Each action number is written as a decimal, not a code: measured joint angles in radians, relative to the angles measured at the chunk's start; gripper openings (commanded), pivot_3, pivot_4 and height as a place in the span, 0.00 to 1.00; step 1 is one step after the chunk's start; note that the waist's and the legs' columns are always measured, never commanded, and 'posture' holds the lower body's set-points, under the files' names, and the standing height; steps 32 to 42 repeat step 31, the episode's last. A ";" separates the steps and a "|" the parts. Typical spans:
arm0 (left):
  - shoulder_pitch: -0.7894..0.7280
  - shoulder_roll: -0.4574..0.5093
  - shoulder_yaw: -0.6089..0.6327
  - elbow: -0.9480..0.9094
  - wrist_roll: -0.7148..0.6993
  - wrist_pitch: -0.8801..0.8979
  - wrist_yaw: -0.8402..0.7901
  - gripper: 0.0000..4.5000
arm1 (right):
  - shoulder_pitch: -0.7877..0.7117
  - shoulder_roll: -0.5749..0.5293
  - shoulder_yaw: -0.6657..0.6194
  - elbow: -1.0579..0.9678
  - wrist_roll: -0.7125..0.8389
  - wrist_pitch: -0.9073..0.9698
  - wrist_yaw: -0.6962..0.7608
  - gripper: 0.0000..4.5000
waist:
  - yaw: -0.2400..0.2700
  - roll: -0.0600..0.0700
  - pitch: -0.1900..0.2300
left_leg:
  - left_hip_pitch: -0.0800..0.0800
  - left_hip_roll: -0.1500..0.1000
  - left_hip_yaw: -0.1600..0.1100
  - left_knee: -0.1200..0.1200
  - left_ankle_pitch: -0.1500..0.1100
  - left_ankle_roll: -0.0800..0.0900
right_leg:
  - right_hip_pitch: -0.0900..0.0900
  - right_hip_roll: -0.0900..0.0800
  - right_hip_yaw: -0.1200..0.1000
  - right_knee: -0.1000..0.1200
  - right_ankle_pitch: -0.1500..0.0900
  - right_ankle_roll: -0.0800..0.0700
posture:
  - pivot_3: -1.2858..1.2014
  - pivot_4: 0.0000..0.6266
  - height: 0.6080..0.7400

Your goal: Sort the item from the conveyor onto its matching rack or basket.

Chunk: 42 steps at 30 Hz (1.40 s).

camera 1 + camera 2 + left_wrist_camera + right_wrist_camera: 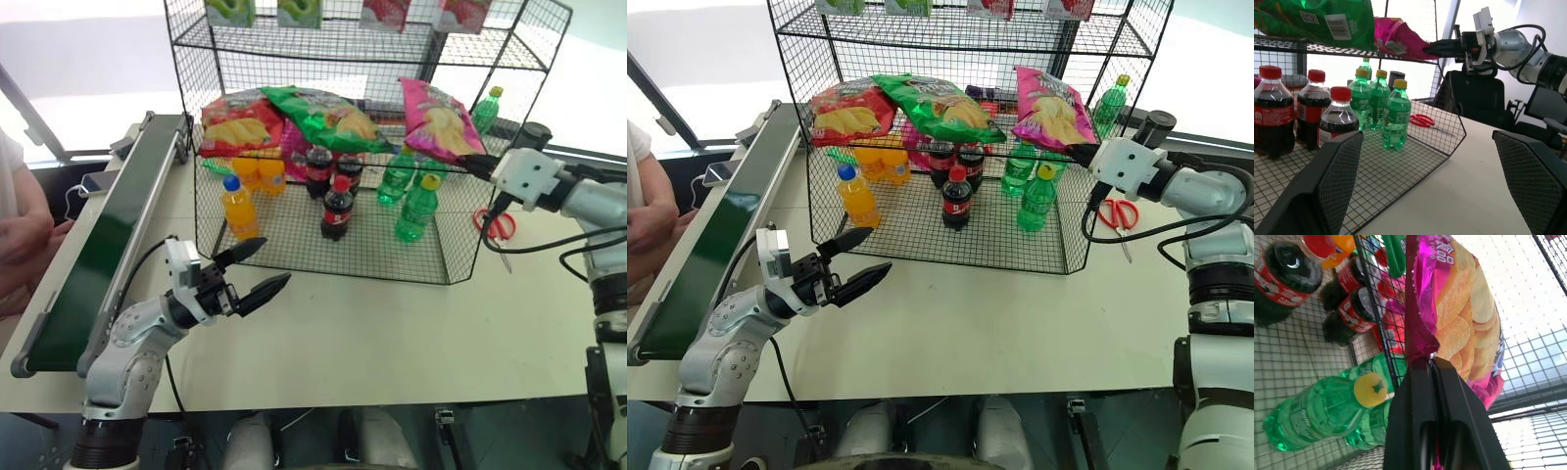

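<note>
The right arm reaches forward and inward at shelf height, its white wrist level, and the right hand [1431,363] has its two black fingers pinched together on the crinkled corner seam of the magenta-pink chip bag [437,119]. The bag lies on the middle tier of the black wire rack [294,257], at its right end, tilted down toward the hand, beside the green chip bag [323,117] and, further left, the red chip bag [238,121].

The left arm is bent low over the tabletop [392,338], in front of the rack and just right of the conveyor [103,245]. The left hand [251,269] points forward and to the right with its fingers spread wide and nothing between them.

The right wrist view gives the grip up close: the seam caught between the fingertips, the yellow chips printed on the bag, and the green bottles [1327,411] and cola bottles [1288,276] on the tier below. The left wrist view looks under the middle tier across the bottles to red scissors [1422,119] on the tabletop. The head views add orange bottles [240,208] and a person's arm [22,240] beyond the conveyor.
</note>
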 measured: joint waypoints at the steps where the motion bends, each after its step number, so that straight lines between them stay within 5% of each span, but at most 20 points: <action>1: 0.000 0.000 0.000 0.000 0.000 0.000 0.000 1.00 | 0.001 -0.001 0.000 0.000 0.013 0.002 0.016 0.41 | 0.000 0.000 0.000 | 0.000 0.000 0.000 0.000 0.000 0.000 | 0.000 0.000 0.000 0.000 0.000 0.000 | 0.52 0.24 0.90; 6: -0.001 0.007 0.001 0.001 0.000 0.000 0.000 1.00 | 0.044 -0.012 -0.040 -0.074 0.138 0.082 0.120 0.99 | 0.004 0.000 0.000 | 0.000 0.000 0.000 0.000 0.000 0.000 | 0.000 0.000 0.000 0.000 0.000 0.000 | 0.52 0.24 0.90; 13: -0.018 0.065 0.031 0.048 0.023 0.001 0.020 1.00 | 0.246 -0.016 -0.199 -0.511 0.539 0.595 0.138 1.00 | 0.006 0.000 0.000 | 0.000 0.002 -0.002 0.000 -0.002 0.004 | 0.000 -0.001 -0.001 0.000 0.000 0.000 | 0.52 0.24 0.90; 16: -0.046 0.138 0.078 0.090 0.044 -0.001 0.022 1.00 | 0.473 0.014 -0.245 -0.809 0.728 0.843 0.045 1.00 | 0.007 -0.004 -0.002 | -0.001 0.003 -0.004 -0.001 -0.004 0.007 | 0.001 0.000 -0.003 0.000 0.000 0.000 | 0.52 0.24 0.90; 20: -0.047 0.226 0.124 0.143 0.057 0.008 0.002 1.00 | 0.782 0.081 -0.216 -1.031 0.760 0.943 0.002 1.00 | 0.009 0.000 -0.001 | -0.002 0.001 -0.003 -0.001 -0.006 0.010 | 0.000 -0.003 -0.002 -0.001 0.000 0.000 | 0.52 0.24 0.90; 28: 0.058 0.295 0.162 0.213 0.159 -0.004 0.030 1.00 | 0.920 0.058 -0.356 -1.027 0.730 0.944 0.058 1.00 | 0.007 -0.002 -0.002 | -0.001 0.001 -0.002 -0.001 -0.007 0.011 | -0.001 -0.001 -0.001 -0.001 0.000 -0.001 | 0.52 0.24 0.90; 42: 0.063 0.298 0.192 0.240 0.155 -0.007 0.008 1.00 | 0.931 0.058 -0.370 -1.000 0.712 0.936 0.078 1.00 | 0.009 -0.002 -0.001 | -0.001 0.001 -0.002 -0.001 -0.007 0.011 | -0.001 -0.001 -0.002 -0.001 0.000 -0.001 | 0.52 0.24 0.90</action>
